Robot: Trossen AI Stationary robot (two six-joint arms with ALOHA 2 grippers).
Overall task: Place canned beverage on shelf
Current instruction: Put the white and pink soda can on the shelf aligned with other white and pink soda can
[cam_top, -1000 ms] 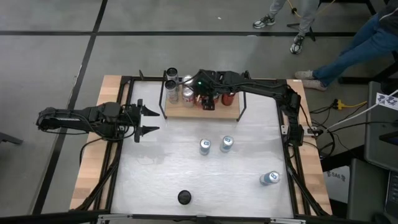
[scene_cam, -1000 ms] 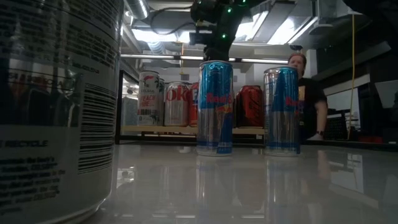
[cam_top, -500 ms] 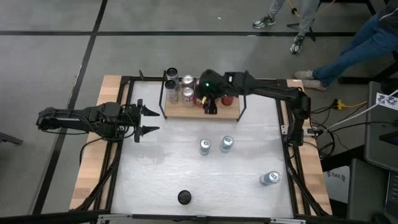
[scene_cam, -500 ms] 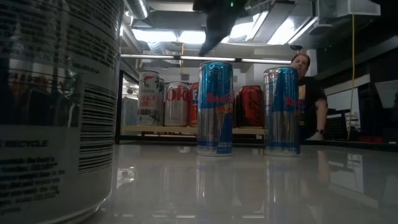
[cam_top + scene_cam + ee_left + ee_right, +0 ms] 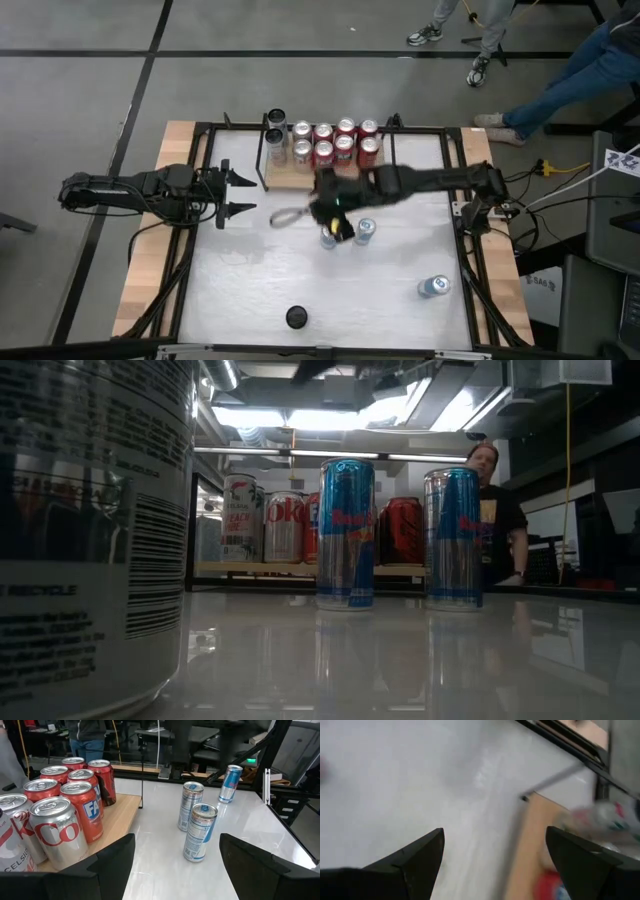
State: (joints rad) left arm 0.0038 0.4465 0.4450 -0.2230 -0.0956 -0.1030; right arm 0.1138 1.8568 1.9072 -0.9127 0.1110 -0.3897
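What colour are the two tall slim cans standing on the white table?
The two slim cans are blue and silver; the low view shows them best.

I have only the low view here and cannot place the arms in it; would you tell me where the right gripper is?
Observer: In the high view the right gripper hangs over the table, above the two blue cans in front of the shelf.
Operator: Is it carrying anything?
Observer: No, its wrist view shows the fingers apart with nothing between them.
Operator: And the left arm?
Observer: The left gripper waits at the table's left side, open and pointed across the table.
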